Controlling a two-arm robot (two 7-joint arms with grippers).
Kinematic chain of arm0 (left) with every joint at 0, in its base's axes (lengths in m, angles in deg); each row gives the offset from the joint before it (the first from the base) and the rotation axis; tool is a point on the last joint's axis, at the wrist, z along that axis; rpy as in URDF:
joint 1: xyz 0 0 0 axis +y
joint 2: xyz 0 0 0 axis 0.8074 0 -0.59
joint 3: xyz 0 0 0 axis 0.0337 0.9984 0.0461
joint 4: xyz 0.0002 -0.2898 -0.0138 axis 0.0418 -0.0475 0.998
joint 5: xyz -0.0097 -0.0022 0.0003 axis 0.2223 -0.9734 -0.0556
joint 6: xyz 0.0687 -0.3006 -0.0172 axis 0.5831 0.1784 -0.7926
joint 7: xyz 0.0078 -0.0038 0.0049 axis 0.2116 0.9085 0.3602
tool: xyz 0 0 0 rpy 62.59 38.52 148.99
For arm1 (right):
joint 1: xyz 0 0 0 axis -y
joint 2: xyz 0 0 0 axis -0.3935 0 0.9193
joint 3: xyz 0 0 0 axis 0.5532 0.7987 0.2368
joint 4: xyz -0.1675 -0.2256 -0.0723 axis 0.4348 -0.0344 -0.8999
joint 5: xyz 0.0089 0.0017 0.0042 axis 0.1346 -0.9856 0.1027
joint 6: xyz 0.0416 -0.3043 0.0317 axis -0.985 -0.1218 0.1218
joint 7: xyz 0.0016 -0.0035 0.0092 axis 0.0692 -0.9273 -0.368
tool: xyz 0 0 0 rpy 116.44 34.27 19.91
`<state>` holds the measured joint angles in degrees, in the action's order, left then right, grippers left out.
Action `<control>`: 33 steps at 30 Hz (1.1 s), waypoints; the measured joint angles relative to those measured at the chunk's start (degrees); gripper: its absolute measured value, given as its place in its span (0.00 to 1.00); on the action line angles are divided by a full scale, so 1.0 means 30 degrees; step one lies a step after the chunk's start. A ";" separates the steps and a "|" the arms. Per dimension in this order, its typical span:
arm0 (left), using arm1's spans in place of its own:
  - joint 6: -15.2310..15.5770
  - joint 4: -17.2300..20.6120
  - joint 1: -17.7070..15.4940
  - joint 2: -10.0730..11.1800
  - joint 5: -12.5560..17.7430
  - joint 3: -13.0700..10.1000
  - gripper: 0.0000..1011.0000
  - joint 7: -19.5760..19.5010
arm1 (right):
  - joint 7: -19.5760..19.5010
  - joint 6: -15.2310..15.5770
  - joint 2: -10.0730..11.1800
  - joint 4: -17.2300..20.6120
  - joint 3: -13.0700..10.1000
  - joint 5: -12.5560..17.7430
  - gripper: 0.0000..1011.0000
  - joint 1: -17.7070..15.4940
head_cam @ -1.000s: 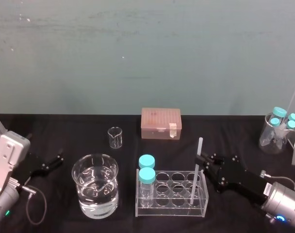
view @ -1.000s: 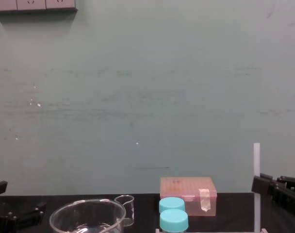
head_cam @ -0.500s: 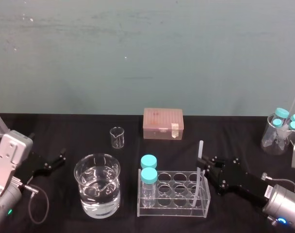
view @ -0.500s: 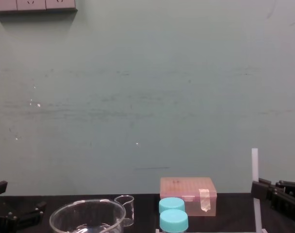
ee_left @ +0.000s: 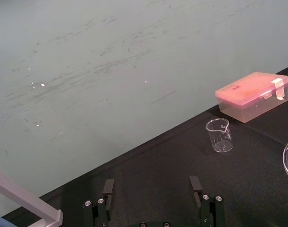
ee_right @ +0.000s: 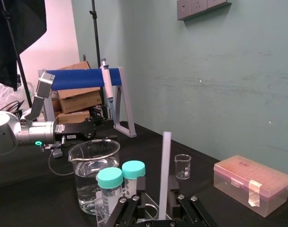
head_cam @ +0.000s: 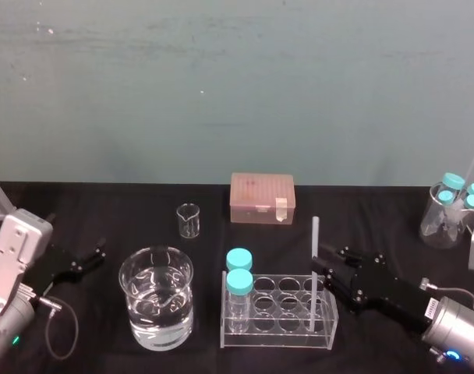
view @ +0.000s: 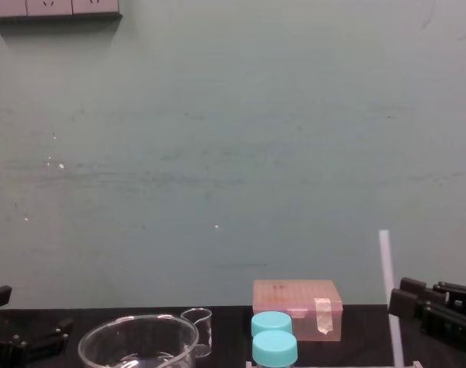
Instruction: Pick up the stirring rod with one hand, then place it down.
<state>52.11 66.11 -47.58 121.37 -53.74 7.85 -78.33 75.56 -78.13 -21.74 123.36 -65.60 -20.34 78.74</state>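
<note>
Head view: one stirring rod [head_cam: 314,249] is stood at the right end of one clear rack [head_cam: 280,331], two blue-capped jars [head_cam: 238,280] at its left. The right gripper [head_cam: 320,265] is set around the rod, jaws seemingly parted, not clamping. The left gripper [head_cam: 93,257] is parked agape, far left.

Your left gripper [head_cam: 93,257] is black, on a boxy white wrist [head_cam: 15,243] trailing a looped grey cable [head_cam: 63,336]; right gripper [head_cam: 324,266] is blocky black, silver cuff [head_cam: 455,331], blue light [head_cam: 453,356].
</note>
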 joint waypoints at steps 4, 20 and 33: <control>0.0000 -0.0001 0.0000 0.0000 0.0001 0.0001 0.99 0.0000 | 0.0002 0.0001 -0.0001 0.0002 -0.0006 0.0009 0.38 0.0000; -0.0001 0.0000 -0.0001 0.0001 0.0001 0.0000 0.99 0.0000 | 0.0008 0.0000 -0.0002 0.0002 -0.0023 0.0036 0.88 0.0004; 0.0000 0.0000 -0.0001 0.0000 0.0001 0.0001 0.99 0.0000 | 0.0462 -0.0325 0.0026 0.1908 -0.0959 0.1572 0.99 -0.0118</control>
<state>52.11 66.11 -47.59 121.38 -53.73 7.85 -78.33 76.95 -79.10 -21.66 129.08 -68.48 -15.62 78.38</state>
